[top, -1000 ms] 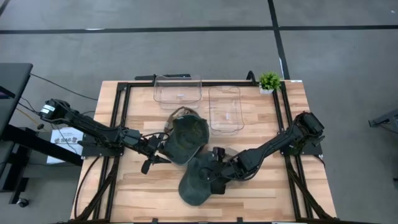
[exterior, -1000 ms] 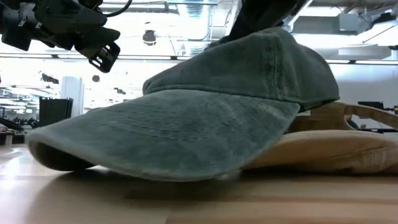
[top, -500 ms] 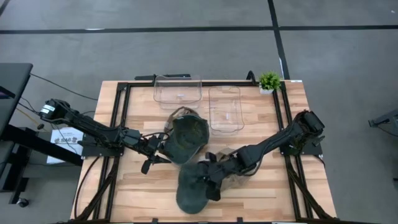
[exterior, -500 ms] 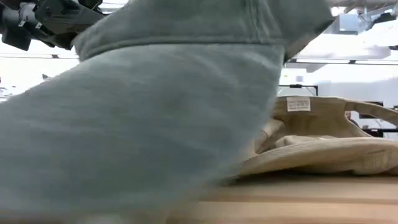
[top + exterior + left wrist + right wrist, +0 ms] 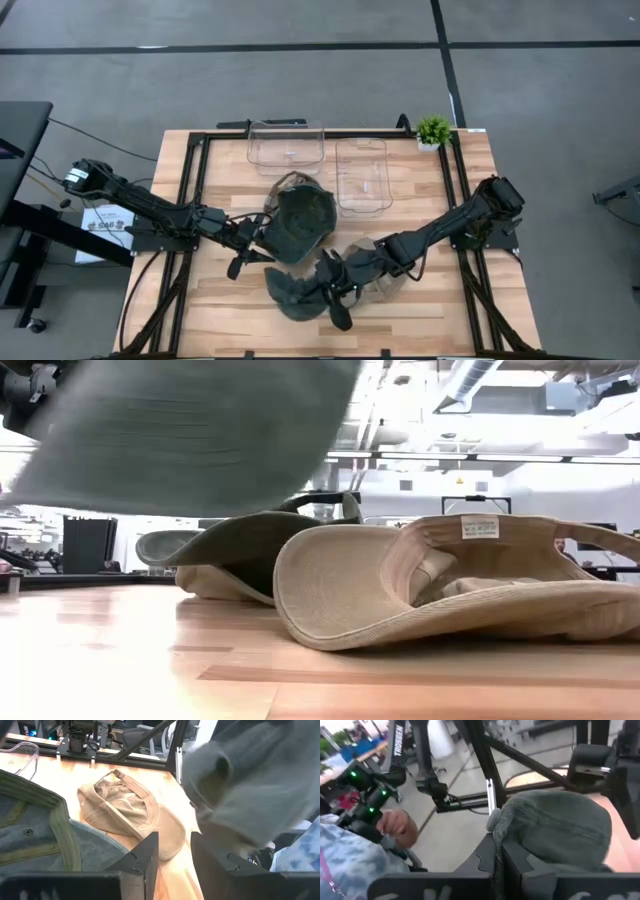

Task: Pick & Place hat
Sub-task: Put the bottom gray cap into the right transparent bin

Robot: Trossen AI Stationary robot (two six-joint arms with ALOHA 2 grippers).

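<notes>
A grey-green hat (image 5: 297,292) hangs above the table's near middle, and my right gripper (image 5: 335,295) is shut on it; the low view has it blurred at the top left (image 5: 190,430). Where it was, a tan hat (image 5: 450,590) lies crown down on the wood. A dark green hat (image 5: 303,220) lies farther back, also crown down. My left gripper (image 5: 250,258) stands open beside that hat's left side, touching nothing, with bare table between its fingers (image 5: 172,855). My right gripper pinches a ridge of the grey-green hat's cloth (image 5: 496,827) between its two fingers; one layer or several, I cannot tell. The fingers come nearly level from the table's right. The crown (image 5: 555,827) bulges beyond the fingertips. The hat is clear of the table.
Two clear plastic bins (image 5: 286,145) (image 5: 362,175) stand at the far middle, with a small potted plant (image 5: 433,130) at the far right. Black frame rails (image 5: 197,190) run along the table's sides. A person's hand (image 5: 397,827) and blue patterned sleeve show beyond the table.
My right gripper has risen and tipped up from pointing steeply down to nearly level, staying shut on the grey-green hat. The hat has come off the tan hat and now hangs clear of the table, a little nearer the left edge, leaving the tan hat uncovered.
</notes>
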